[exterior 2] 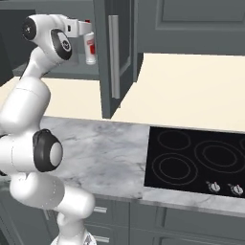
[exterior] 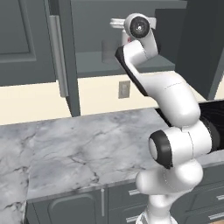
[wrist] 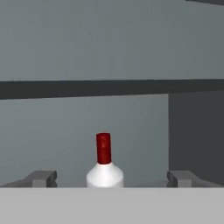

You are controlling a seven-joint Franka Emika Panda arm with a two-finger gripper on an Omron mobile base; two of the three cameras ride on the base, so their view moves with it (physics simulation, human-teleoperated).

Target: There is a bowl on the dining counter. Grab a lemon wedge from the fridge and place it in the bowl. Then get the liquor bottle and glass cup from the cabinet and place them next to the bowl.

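While my two-finger gripper (wrist: 112,178) stands spread wide, holding nothing, the white red-capped liquor bottle (wrist: 104,165) sits centred between its tips on the open grey cabinet shelf (exterior 2: 72,71). Likely glass (slick, breakable, weighty); I'd grasp the body, not the neck.

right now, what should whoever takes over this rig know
Gripper: open, holding nothing, raised into the open cabinet with the bottle centred between its fingers.
Bottle: upright on the cabinet shelf, red cap, not yet gripped.
Glass: a grey cup shape on the same shelf, left of the arm in the left base view.
Bowl and lemon: can't tell their state from here.
Left: close on the bottle, carry it to the bowl, then the glass.
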